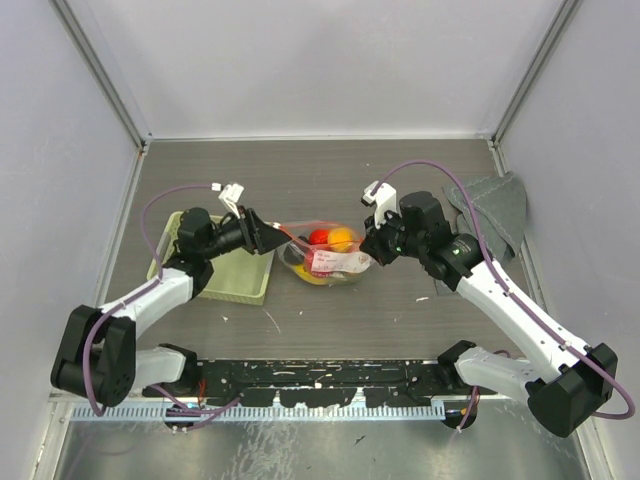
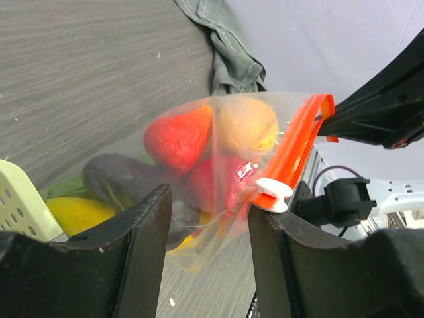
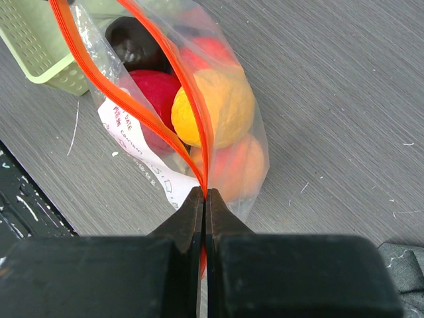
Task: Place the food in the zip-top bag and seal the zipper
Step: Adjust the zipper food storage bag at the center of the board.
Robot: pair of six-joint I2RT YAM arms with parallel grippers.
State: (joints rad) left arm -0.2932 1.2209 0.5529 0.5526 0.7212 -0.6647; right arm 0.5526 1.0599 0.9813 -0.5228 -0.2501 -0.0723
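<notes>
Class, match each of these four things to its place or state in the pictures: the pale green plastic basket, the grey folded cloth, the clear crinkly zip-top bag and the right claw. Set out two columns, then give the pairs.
Column one:
1. pale green plastic basket
2. grey folded cloth
3. clear crinkly zip-top bag
4. right claw

Column two:
A. shut on the red-orange zipper strip
B. holds the small plastic toy food
C. lies farthest right
D. stands left of the bag

Pairs: 1-D, 2-C, 3-B, 4-A.
</notes>
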